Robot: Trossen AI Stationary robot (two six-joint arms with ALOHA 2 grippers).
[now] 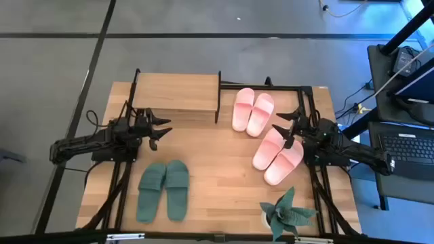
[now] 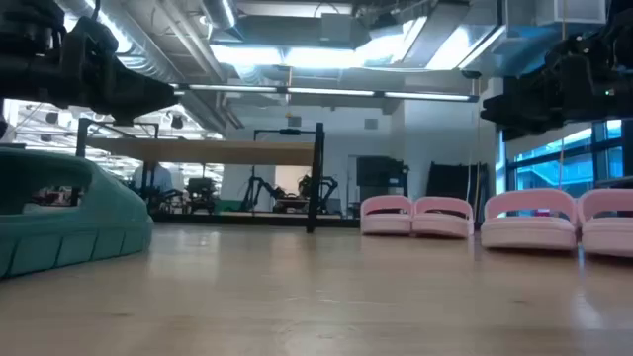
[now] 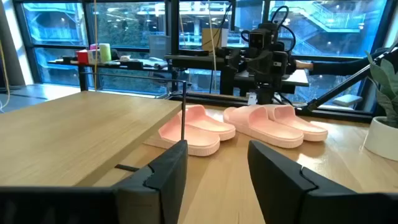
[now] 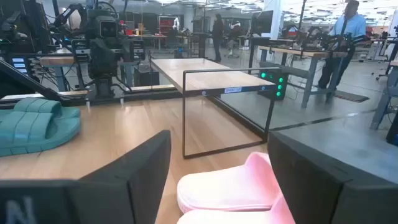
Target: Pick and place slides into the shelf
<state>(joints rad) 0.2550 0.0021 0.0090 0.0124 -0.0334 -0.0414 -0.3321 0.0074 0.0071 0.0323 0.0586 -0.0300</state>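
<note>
The shelf, a light wood plank on thin black legs, stands at the table's far side, left of centre. One pink pair lies just right of it. A second pink pair lies at mid-right. The dark green pair lies near the front, left of centre. My left gripper is open and empty in front of the shelf's near edge, above the table. My right gripper is open and empty above the far end of the second pink pair.
A green potted plant stands at the front right. A black frame rail runs along the table's far right edge. Bare tabletop lies between the two grippers. People show in the room beyond in the right wrist view.
</note>
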